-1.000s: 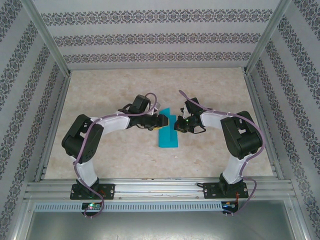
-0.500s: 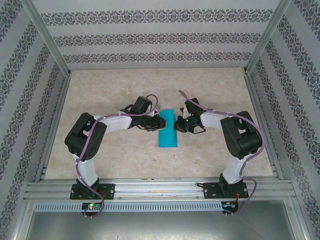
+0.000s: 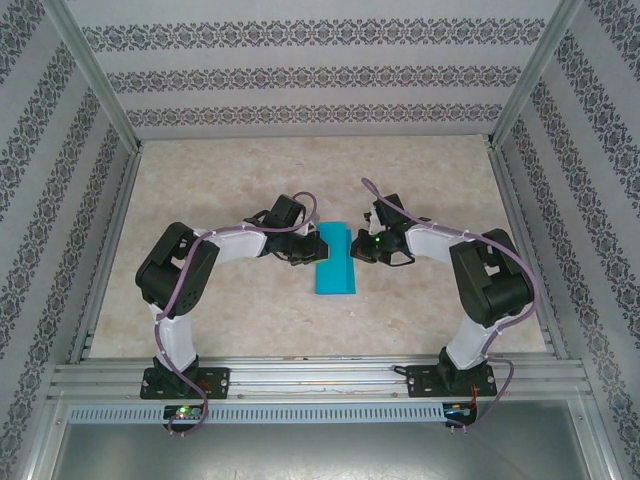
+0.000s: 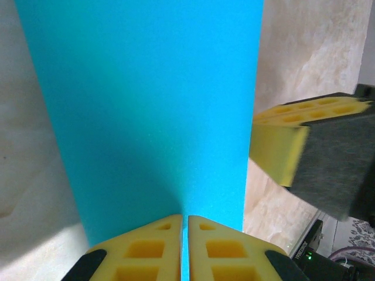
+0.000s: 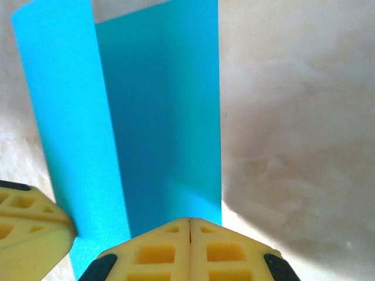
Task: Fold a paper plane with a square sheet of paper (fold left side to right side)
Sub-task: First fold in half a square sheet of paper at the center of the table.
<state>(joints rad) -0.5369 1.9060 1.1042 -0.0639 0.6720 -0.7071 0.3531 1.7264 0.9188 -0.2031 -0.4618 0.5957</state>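
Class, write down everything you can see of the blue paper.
The paper is thin, plain, bright turquoise and unmarked. It lies on the table as a narrow strip, folded lengthwise; in the right wrist view one flap stands raised over the flat layer. The left pincer is shut over the paper. The right pincer, shut, has its tips over the flat layer's near edge.

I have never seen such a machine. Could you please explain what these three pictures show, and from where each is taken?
Two robot arms stand at a table's near edge. One picture looks down from above and behind them; the other two come from cameras on the wrists. Each arm ends in a pincer with yellow fingers. A blue paper sheet, partly folded over, lies between them. The left pincer is shut over the paper. The right pincer is shut too; whether it grips paper is unclear.
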